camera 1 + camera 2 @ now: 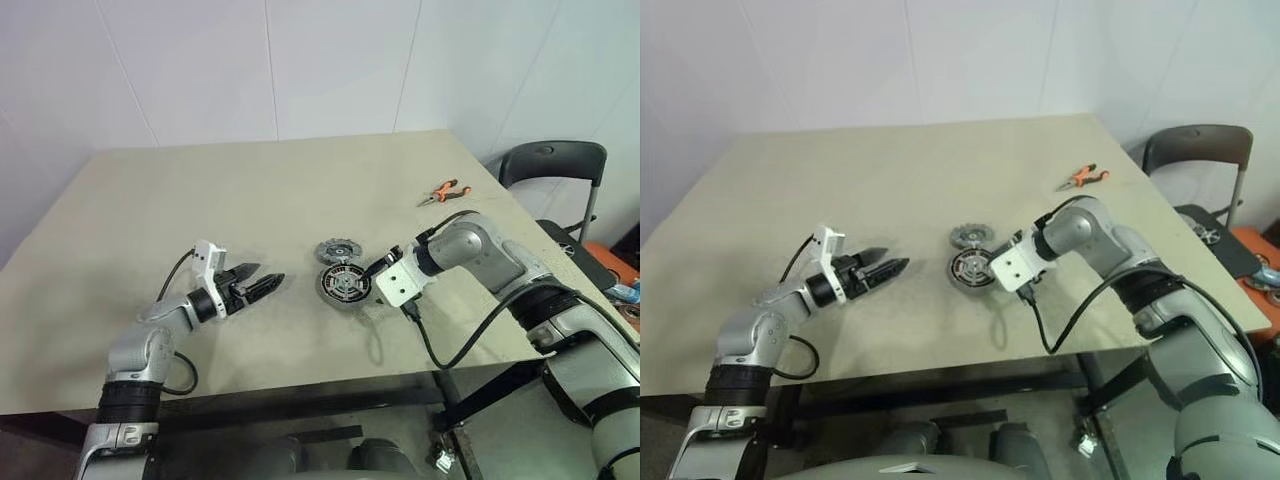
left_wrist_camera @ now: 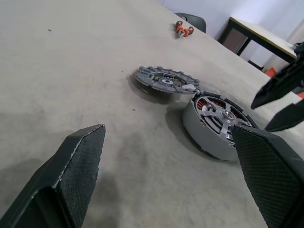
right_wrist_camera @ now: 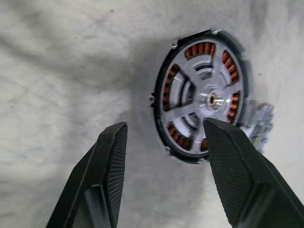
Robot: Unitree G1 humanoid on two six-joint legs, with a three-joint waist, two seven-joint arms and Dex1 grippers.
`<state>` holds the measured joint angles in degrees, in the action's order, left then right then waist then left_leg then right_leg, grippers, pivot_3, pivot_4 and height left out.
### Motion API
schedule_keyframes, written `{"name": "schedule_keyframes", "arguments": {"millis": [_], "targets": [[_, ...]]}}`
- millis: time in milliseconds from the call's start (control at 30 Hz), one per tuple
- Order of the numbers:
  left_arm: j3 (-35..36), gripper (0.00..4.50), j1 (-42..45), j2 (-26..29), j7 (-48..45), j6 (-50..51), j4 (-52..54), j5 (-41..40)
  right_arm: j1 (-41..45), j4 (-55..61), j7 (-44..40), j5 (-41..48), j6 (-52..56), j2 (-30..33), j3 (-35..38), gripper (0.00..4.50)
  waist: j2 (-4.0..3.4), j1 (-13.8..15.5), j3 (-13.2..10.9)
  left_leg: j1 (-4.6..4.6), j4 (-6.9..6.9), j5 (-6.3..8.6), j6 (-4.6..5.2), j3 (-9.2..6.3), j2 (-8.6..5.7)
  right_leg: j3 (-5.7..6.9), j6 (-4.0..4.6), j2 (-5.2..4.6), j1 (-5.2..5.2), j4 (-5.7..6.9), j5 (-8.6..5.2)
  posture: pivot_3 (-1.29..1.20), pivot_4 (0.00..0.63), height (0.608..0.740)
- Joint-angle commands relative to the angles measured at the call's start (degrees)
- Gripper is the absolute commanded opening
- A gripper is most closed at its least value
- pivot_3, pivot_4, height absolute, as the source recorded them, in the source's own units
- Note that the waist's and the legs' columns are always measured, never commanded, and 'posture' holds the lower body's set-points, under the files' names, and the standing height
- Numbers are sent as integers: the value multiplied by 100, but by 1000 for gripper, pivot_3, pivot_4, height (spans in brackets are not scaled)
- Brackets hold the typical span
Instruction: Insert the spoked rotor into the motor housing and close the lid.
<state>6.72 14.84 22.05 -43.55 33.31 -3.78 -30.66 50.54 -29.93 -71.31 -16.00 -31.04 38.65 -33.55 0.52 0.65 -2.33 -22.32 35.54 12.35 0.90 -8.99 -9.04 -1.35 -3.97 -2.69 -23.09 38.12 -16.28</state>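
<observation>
The right gripper [image 3: 164, 171] hangs just above the motor housing [image 3: 202, 102] with its two black fingers parted and nothing between them, one pad over bare table [image 1: 250, 180] and the other over the housing's near rim. The spoked rotor [image 3: 190, 107] already lies seated inside the housing, its silver spokes crossing the copper-orange windings. The lid [image 1: 338, 250] stands open just beyond the housing, hinged to its rim and held up off the table. That lid looks like a stiff, thin metal disc, probably light but slick, and raised off the table it leaves a gap under its rim to grab, so I would judge the outer edge the place to pinch, not the cut-outs. The housing looks heavy enough to stay put. Further out, the left gripper [image 2: 166, 175] points across the table toward both parts with its fingers spread wide and empty. The right wrist view gives the rotor's seating straight from above, which the head views leave too small to read; the left wrist view shows the lid's low profile from the side. Orange-handled pliers [image 1: 444, 191] lie well apart.
</observation>
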Motion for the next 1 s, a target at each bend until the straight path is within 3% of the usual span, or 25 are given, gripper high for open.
{"name": "schedule_keyframes", "arguments": {"millis": [33,600,700,767,900,1000], "targets": [[141,4500,-20,-8,73,-60,327,-109,303,-384,130,-199,-382,-173,38,2641,0,9,0,1,0,-1,-2,-2,0,1,1,0,0,1,1,0,0,740],[162,4500,-81,1,156,13,416,-156,494,-1721,751,-1024,-1235,-451,-41,2641,-1,7,0,7,-1,-7,-10,-1,0,-1,8,3,-2,10,3,0,0,740],[164,4500,-60,1,160,11,396,-157,473,-1699,791,-1040,-1302,-502,-45,2056,-2,6,1,11,-1,-7,-11,-1,0,-1,8,4,-1,9,3,0,0,740],[163,4500,-55,-3,165,12,392,-156,502,-1675,930,-1158,-1388,-507,-77,1439,-2,5,1,18,-2,-6,-11,-1,0,-1,8,4,0,9,3,0,0,740],[142,4500,-58,-30,177,-3,384,-146,567,-1648,999,-1245,-1602,-499,-103,1439,-2,2,0,42,-11,-5,-16,0,0,-4,12,4,11,9,1,0,0,740],[125,4500,-53,-58,196,-21,370,-138,614,-1621,911,-1173,-1645,-526,-72,849,-1,-1,0,83,-32,-5,-17,2,1,-9,25,4,60,6,-8,0,0,740]]}}
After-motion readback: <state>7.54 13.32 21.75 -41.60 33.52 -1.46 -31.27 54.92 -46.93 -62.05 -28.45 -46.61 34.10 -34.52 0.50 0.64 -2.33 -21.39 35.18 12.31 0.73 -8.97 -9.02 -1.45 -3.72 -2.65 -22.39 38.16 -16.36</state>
